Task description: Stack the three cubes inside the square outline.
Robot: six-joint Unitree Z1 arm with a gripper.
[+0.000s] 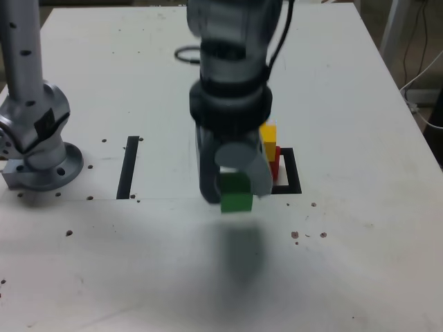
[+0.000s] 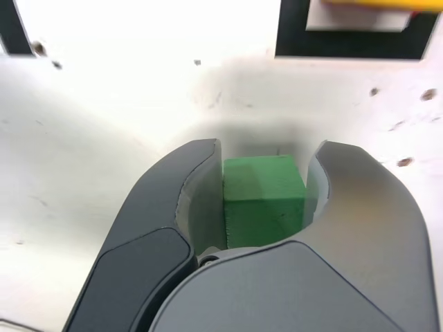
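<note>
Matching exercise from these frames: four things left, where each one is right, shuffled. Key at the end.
1. green cube
2. yellow cube
3. small red cube
4. straight black strip

A. under another cube, by the square outline's edge
B. flat on the table, exterior view's left of the claw
C. gripped, raised above the table
D. on top of another cube

Pairs: 1-C, 2-D, 3-A, 4-B

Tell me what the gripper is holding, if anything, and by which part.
The gripper holds the green cube, its jaws closed on two opposite side faces, with the top face left uncovered.
</note>
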